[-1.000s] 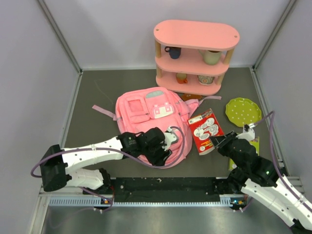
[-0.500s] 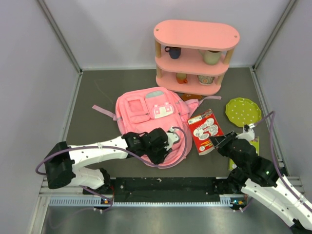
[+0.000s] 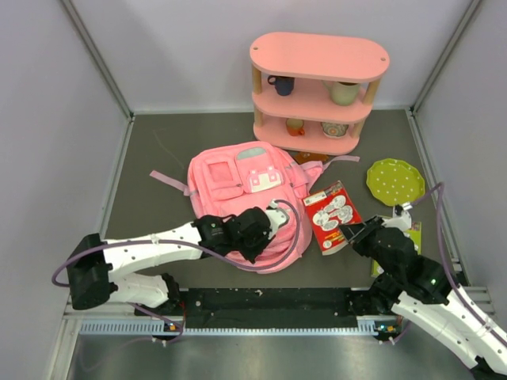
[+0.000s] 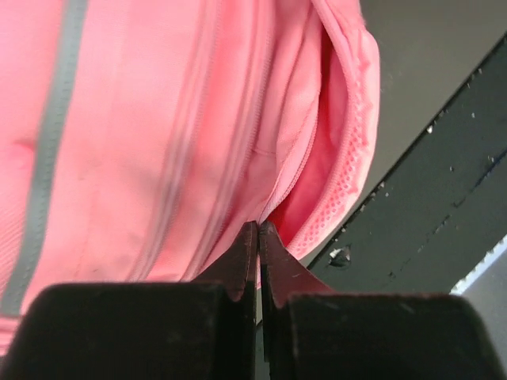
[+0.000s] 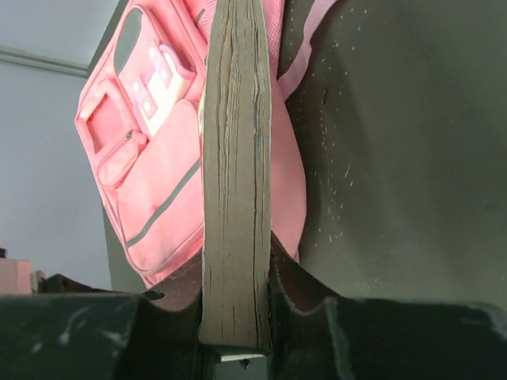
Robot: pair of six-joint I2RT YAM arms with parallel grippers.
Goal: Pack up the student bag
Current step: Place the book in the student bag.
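Note:
The student bag (image 3: 238,178), soft and pink, lies flat in the middle of the table. My left gripper (image 3: 260,237) is at its near right edge, and its jaws are shut on the fabric lip of the bag's open zipper (image 4: 273,202). Pink mesh lining (image 4: 348,174) shows inside the gap. To the right of the bag, my right gripper (image 3: 348,233) is shut on a red picture book (image 3: 333,212). The book's page edge (image 5: 235,158) stands between the fingers, with the bag (image 5: 150,182) behind it.
A pink three-tier shelf (image 3: 318,57) with cups stands at the back. A green dotted plate (image 3: 394,180) lies at the right, and a green flat item (image 3: 415,231) lies by the right arm. A black rail (image 3: 269,305) runs along the near edge.
My left gripper's jaws have closed on the bag's zipper edge, and the arm has shifted slightly up the bag. The right gripper has hardly moved the book.

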